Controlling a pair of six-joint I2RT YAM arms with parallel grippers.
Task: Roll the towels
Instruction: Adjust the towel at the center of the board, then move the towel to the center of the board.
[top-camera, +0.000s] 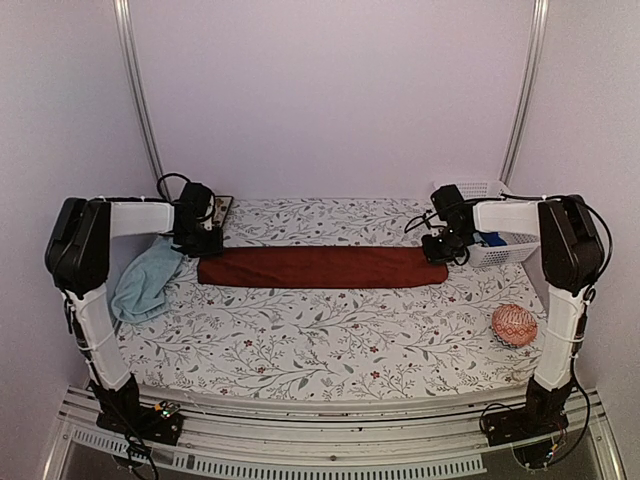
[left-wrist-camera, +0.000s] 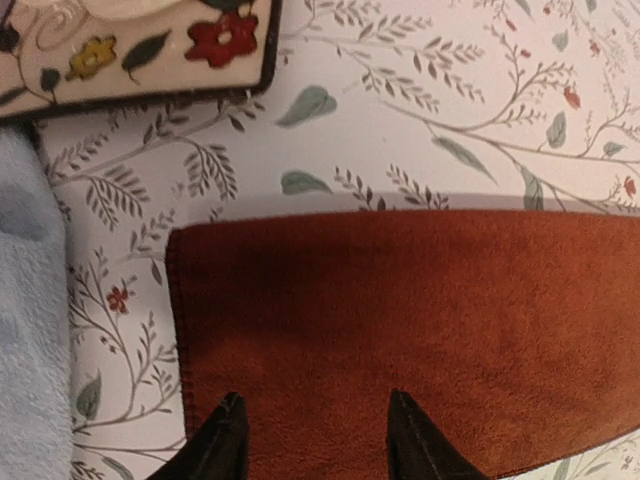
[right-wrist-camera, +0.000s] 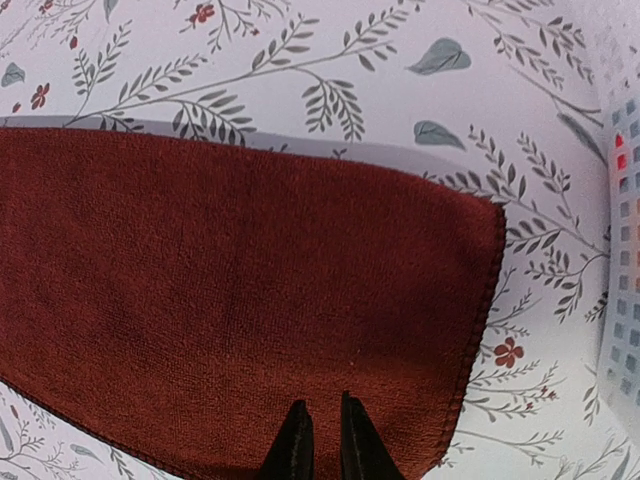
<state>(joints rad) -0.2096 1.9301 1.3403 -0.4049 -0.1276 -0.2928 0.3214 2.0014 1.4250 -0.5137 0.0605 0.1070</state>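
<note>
The red towel (top-camera: 320, 267) lay folded into a long strip at the far middle of the table (top-camera: 300, 345), its long axis running left to right; my left gripper (left-wrist-camera: 317, 400) hung over its left end and my right gripper (right-wrist-camera: 322, 402) over its right end, so each arm was nearest its own end. My left fingers stood apart with only cloth showing beneath them; my right fingers were nearly together, a slit between them, and I could not tell whether they pinched any cloth. I judged that a roll would have to run along the strip from one end. The pale blue towel (top-camera: 145, 280) lay crumpled just left of the strip; a flowered tile (left-wrist-camera: 130, 50) sat beyond the left end, a white basket (top-camera: 505, 252) close by the right end, and a patterned ball (top-camera: 515, 325) near and right, well apart.
</note>
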